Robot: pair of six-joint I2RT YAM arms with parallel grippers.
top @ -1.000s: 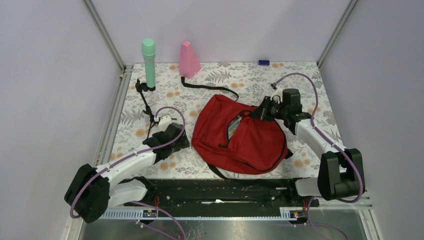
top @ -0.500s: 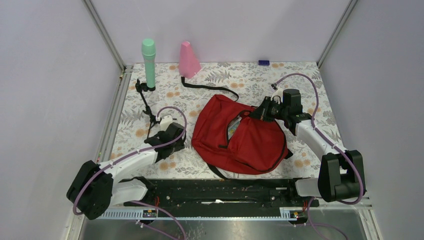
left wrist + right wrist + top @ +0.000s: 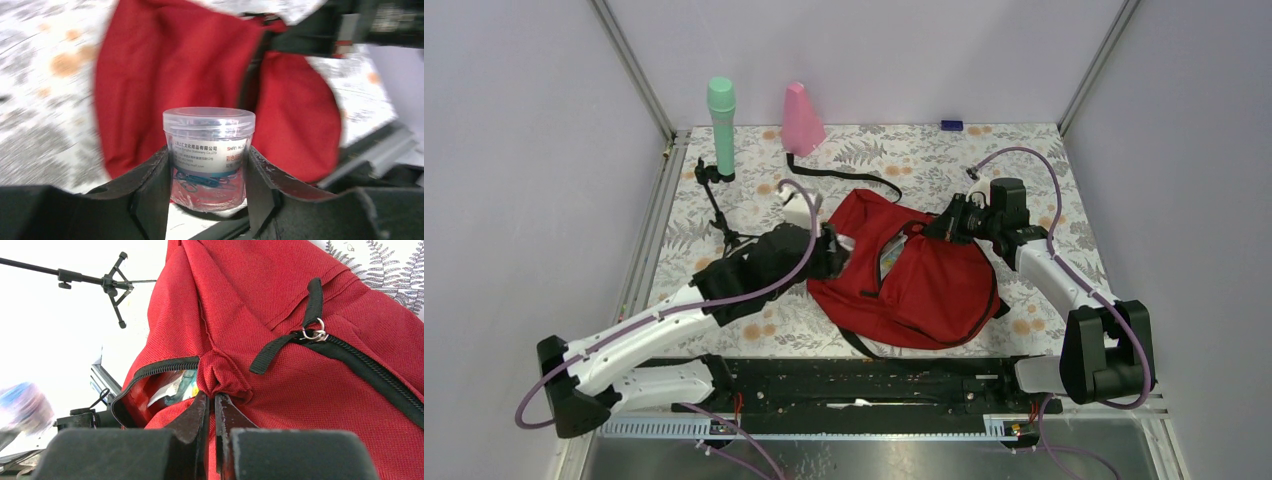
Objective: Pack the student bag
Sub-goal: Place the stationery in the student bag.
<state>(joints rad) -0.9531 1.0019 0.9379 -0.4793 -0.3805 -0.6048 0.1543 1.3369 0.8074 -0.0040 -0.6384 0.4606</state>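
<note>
From above, the student bag (image 3: 924,285) lies slumped mid-frame on the floral table (image 3: 1034,160), soft cloth that likely sags unless lifted by its zip edge; the left gripper (image 3: 832,252) is at its left edge, the right gripper (image 3: 946,224) at its upper right, a tripod stand (image 3: 715,200) and green cylinder (image 3: 721,120) apart at upper left. In the left wrist view the jaws clamp a clear tub (image 3: 209,155) of paper clips, probably light, rigid and slick. In the right wrist view the jaws pinch a fabric pucker beside the open zip mouth (image 3: 160,382), whose drooping lip may block entry.
</note>
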